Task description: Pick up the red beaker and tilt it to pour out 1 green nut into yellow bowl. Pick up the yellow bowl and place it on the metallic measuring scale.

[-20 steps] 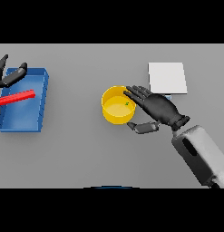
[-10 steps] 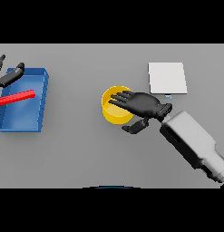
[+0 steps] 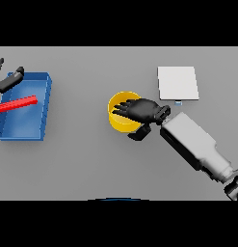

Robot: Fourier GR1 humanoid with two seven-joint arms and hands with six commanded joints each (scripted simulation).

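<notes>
So the dark right hand [image 3: 139, 111] is now sitting right over the round yellow bowl [image 3: 119, 121], fingers draped across the opening and the thumb hanging down outside the near rim, which looks to me like it's closing in around the wall but not properly clamped yet, so I'd call the fingers loosely spread for now. A second ago that hand was off to the bowl's right side with the fingers fanned above the rim, and since then it has slid left over the bowl while the white and grey forearm [image 3: 195, 146] swung in lower across the table. My read is the pouring part is behind us and this is the grab for the bowl, though I can't see any nut inside because the hand covers most of the interior. The flat pale metallic measuring scale [image 3: 177, 83] is up and to the right of the bowl, near but clearly apart. Way over on the left, the long red beaker [image 3: 16, 104] lies on its side in the blue rectangular tray [image 3: 43, 103], and the dark left hand [image 3: 6, 81] rests at the tray's far corner, fingers relaxed and holding nothing.
</notes>
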